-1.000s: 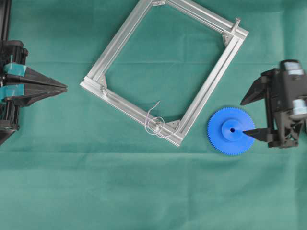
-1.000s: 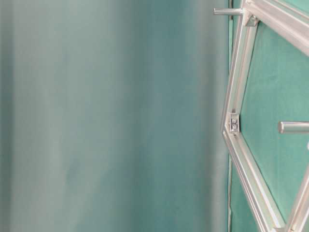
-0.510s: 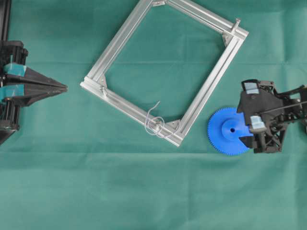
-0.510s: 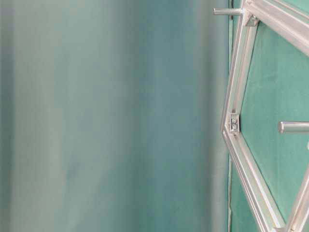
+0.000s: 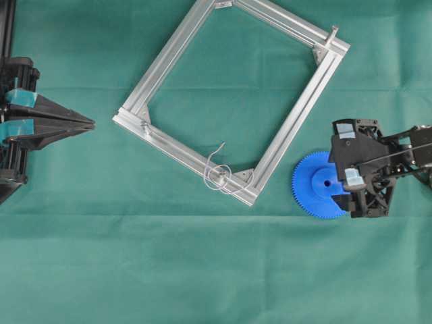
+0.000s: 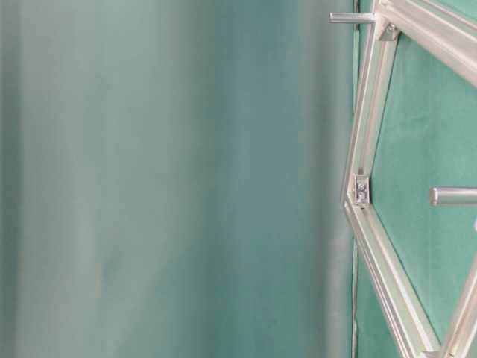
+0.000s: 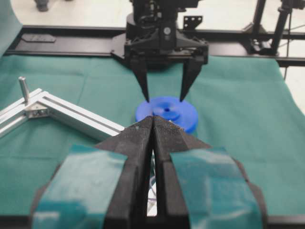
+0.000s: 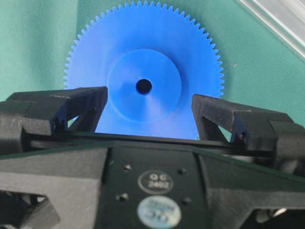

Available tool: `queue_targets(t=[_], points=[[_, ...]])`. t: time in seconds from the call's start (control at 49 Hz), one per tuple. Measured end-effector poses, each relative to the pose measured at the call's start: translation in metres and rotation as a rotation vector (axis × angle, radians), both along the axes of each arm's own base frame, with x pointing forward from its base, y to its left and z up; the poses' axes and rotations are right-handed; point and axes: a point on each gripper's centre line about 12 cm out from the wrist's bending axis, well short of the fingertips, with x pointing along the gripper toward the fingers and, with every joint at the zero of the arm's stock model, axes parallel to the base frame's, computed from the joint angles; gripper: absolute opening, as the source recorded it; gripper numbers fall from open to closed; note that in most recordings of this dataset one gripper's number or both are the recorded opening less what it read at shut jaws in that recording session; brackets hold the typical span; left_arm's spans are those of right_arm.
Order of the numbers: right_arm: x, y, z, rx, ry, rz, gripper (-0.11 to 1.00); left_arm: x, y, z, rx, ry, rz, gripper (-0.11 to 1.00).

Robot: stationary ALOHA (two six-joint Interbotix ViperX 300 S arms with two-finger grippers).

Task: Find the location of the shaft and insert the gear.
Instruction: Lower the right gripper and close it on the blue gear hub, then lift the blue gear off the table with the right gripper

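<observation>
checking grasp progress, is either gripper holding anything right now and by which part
Nothing is held. The right gripper hangs open over the gear, fingers either side of its hub, not closed on it. The left gripper is shut and empty.

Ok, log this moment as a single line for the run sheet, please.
phase: approach | right end effector: open above gear hub | left end effector: shut, idle | gear: flat on cloth, ungrasped | shaft: bare

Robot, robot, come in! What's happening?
Right gripper open above gear. Left gripper shut, idle. Shaft unblocked, wire around it.
</observation>
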Motion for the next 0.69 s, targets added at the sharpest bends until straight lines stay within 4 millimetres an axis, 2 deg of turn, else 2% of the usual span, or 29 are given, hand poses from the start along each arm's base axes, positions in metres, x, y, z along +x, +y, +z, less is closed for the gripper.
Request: queue_targets(t=[0.326, 0.694], points=[[0.002, 0.0, -0.014, 0.009, -0.002, -0.027, 0.93, 0.0, 0.0, 0.001, -0.002, -0.002, 0.0, 0.02], [0.003, 0.003, -0.019, 0.013, 0.0, -0.026, 0.92, 0.0, 0.0, 0.0, -0.002, 0.0, 0.002, 0.02]])
